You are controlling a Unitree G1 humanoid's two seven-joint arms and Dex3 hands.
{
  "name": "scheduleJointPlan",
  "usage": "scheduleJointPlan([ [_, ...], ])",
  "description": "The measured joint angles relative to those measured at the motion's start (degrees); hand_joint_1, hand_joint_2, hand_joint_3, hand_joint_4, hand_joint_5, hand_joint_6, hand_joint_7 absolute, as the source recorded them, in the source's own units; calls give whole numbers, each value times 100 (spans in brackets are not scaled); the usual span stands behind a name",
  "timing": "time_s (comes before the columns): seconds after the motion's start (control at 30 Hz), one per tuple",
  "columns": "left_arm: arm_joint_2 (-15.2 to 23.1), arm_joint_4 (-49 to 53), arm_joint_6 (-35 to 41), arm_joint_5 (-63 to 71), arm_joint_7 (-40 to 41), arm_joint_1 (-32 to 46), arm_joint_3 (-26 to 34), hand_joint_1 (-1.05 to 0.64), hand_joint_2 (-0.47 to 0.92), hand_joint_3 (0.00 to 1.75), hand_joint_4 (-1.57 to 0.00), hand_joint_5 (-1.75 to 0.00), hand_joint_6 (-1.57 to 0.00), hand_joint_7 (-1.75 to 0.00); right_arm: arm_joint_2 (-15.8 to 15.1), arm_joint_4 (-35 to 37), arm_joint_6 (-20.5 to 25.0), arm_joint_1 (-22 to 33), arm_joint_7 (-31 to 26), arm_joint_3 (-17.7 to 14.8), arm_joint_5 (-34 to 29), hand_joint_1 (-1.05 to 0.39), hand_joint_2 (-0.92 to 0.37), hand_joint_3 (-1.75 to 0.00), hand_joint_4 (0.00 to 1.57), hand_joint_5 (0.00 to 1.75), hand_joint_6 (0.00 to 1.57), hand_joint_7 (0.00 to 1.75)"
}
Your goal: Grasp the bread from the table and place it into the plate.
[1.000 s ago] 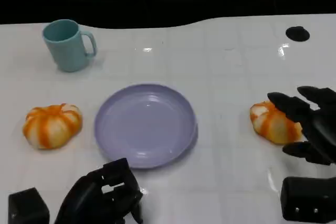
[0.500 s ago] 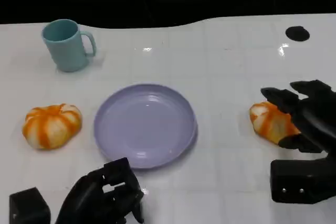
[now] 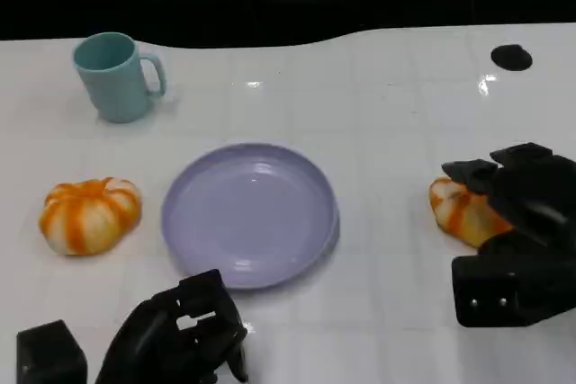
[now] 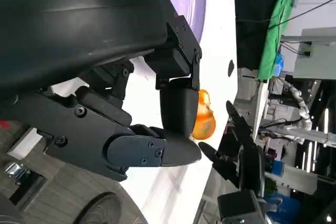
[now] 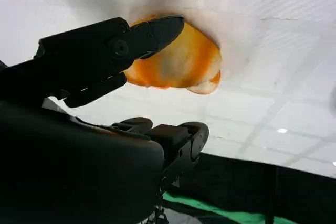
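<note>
Mug (image 3: 115, 75) beyond plate (image 3: 249, 213).

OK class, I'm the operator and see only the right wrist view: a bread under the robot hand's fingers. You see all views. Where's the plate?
Observer: The plate lies to the robot's left of that bread, apart from it.
Operator: Anything in it?
Observer: No, it is empty.
Operator: And the other robot hand?
Observer: The left robot hand is curled by the plate's near edge, holding nothing.
</note>
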Motion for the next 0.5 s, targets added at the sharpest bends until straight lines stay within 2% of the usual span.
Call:
scheduleJointPlan([
  [0.2,0,-29,5,0,0,31,-7,-58,78,49,-77,-175,-73,-146,6,530,-56,-297,42,171,54,-51,-84,-1,25,14,33,1],
  [0.3,-1,-31,4,1,0,35,-8,-59,78,48,-78,-175,-73,-146,24,867,-88,-457,40,228,111,-47,-86,-1,33,13,39,2],
  [0.43,0,-65,6,1,1,47,-10,-59,78,48,-78,-175,-73,-146,59,1157,-97,-541,-36,303,175,-34,-88,0,59,14,60,6],
  [0.47,0,-87,9,1,0,51,-12,-59,78,48,-77,-175,-73,-146,91,1232,-129,-545,-119,306,202,-28,-88,0,75,16,71,6],
  [0.5,0,-103,12,1,1,52,-13,-59,78,48,-78,-175,-73,-146,120,1306,-195,-546,-243,306,258,-25,-89,0,84,18,77,7],
])
